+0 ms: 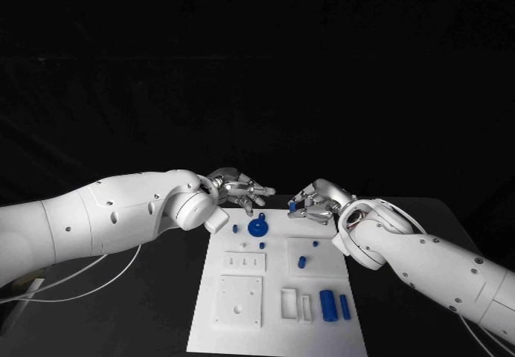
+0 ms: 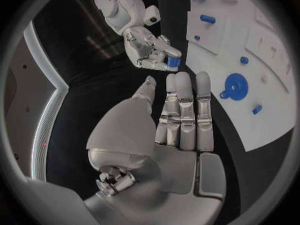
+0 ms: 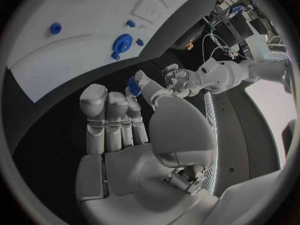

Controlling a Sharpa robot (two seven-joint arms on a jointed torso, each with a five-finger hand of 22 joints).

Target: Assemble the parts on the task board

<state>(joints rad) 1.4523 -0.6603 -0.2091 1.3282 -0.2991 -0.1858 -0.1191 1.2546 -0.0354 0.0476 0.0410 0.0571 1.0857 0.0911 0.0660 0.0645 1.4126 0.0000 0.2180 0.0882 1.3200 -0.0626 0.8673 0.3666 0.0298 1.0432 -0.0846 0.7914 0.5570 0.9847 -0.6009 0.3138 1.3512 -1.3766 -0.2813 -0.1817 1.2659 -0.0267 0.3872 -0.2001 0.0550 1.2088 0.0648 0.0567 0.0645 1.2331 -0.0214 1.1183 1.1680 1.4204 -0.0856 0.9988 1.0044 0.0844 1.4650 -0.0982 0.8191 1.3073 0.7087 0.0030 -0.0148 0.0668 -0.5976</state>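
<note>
While you scan from the left, your left hand [image 1: 238, 190] sits just past the far edge of the task board [image 1: 277, 327], near its left corner; the left wrist view shows its fingers [image 2: 186, 110] straight and pressed side by side, the thumb a little apart, with nothing in them. Next comes the board itself on the black table [image 1: 150, 312] — on its far part you see a blue gear [image 1: 257, 227] with small blue pegs [image 1: 261, 245] beside it, a blue peg [image 1: 303, 261] further along in the middle, and two blue cylinders [image 1: 328, 305] lying side by side near the board's right edge, close to you. To the right, your right hand [image 1: 312, 203] hovers at the far edge of the board, well apart from the cylinders — it pinches a small blue part [image 2: 173, 61] between thumb and fingertip, the other fingers [image 3: 107, 117] lying close together. The two hands face each other across a narrow gap, not touching.
</note>
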